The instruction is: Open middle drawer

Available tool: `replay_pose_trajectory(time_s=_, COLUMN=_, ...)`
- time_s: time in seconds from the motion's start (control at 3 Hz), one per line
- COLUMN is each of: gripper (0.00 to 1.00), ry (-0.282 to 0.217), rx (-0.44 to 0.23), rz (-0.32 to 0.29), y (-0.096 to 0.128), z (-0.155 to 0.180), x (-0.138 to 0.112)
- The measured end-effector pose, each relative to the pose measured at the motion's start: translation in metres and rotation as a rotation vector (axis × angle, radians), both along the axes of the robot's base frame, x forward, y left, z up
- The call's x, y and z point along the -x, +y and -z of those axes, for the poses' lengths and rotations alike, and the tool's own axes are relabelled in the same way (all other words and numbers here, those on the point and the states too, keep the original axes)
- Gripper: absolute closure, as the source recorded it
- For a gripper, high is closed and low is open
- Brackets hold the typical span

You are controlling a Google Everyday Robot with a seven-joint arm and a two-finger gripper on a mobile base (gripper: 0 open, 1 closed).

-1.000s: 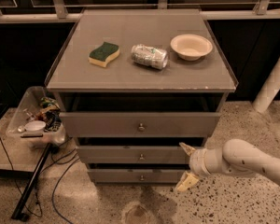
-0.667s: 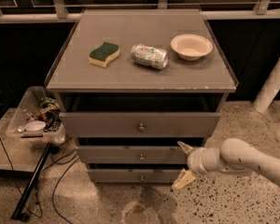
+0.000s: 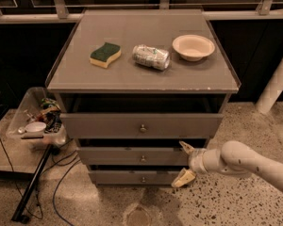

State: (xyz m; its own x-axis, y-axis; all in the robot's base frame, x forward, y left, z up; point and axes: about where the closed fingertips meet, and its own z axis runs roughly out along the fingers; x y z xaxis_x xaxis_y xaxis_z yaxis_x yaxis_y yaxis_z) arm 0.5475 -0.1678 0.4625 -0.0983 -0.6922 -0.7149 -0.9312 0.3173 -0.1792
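Note:
The grey cabinet (image 3: 146,74) has three drawers. The middle drawer (image 3: 118,156) is the second one, a wide flat front with a small round metal knob (image 3: 143,158). The top drawer (image 3: 99,125) sits slightly pulled out above it, and the bottom drawer (image 3: 118,177) lies below. My gripper (image 3: 183,163) is open in front of the right end of the middle drawer, to the right of the knob. One finger (image 3: 185,147) is at the drawer's top edge and the other is down by the bottom drawer. It holds nothing.
On the cabinet top lie a green and yellow sponge (image 3: 105,54), a crushed can (image 3: 151,56) and a cream bowl (image 3: 193,46). A clear bin of clutter (image 3: 35,119) stands at the left, with a black stand leg (image 3: 33,182) and cables on the speckled floor. A white post (image 3: 276,81) rises at the right.
My gripper and arm have shifted a little to the left, closer to the middle drawer's front. The drawers have not moved.

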Motion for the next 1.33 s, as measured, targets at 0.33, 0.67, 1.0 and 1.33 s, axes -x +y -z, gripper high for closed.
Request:
replay_pose_trajectory(time_s=0.33, gripper=0.0, ry=-0.023, rx=-0.012, rz=-0.004, y=0.002, z=0.01, x=-0.012)
replay_pose_trajectory(time_s=0.67, gripper=0.0, ry=-0.042, rx=-0.008, rz=-0.029, y=0.009, z=0.018, x=-0.023)
replay_pose_trajectory(time_s=1.0, gripper=0.0, ry=-0.063, rx=-0.001, rz=-0.052, y=0.014, z=0.025, x=-0.031)
replay_pose_trajectory(time_s=1.33, gripper=0.0, ry=-0.085, rx=0.005, rz=-0.068, y=0.018, z=0.035, x=-0.041)
